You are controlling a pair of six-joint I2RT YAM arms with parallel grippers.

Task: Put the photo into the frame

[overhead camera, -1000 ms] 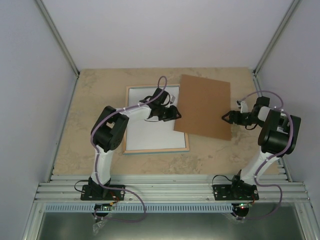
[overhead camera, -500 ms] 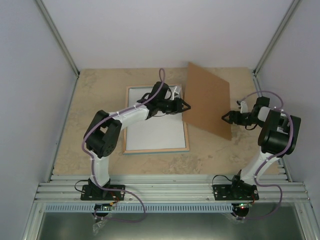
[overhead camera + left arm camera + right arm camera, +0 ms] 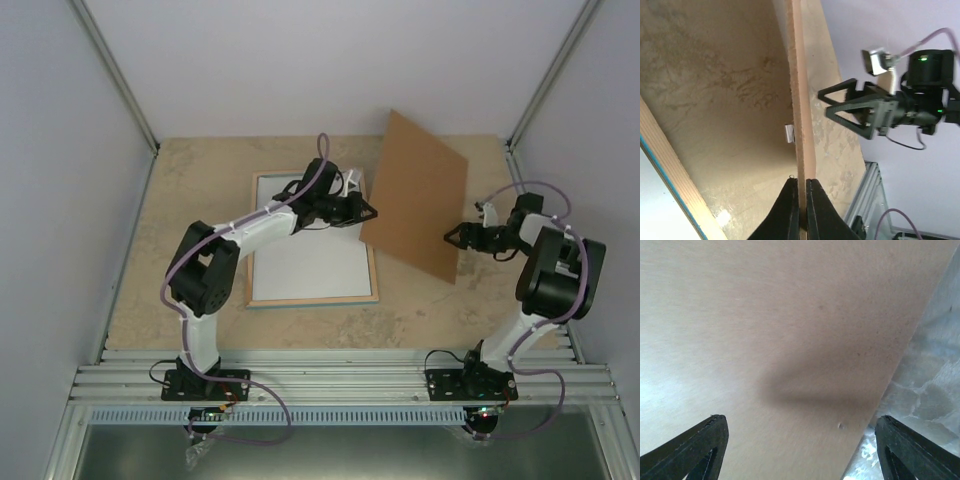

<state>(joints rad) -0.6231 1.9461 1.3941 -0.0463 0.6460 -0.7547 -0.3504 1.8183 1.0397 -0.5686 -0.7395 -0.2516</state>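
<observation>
Left gripper (image 3: 372, 213) is pinching the near-left edge of a brown board (image 3: 415, 195), its jaws closed thin on it, just past the frame's right rail. The frame (image 3: 310, 298) is lying flat on the table (image 3: 180, 200), left of centre: a thin rectangle showing light wood rails, a sliver of blue along the outer edge and a pale white panel (image 3: 310, 265) filling the inside. The board is standing tilted steeply beside it, flat, matte and fibrous, with a small metal tab (image 3: 789, 133) on one face. The table is showing a mottled, stone-like beige surface. The right gripper (image 3: 450, 236) is waiting at the board's right edge, jaws spread wide and facing its brown face; whether they are touching it I cannot tell.
</observation>
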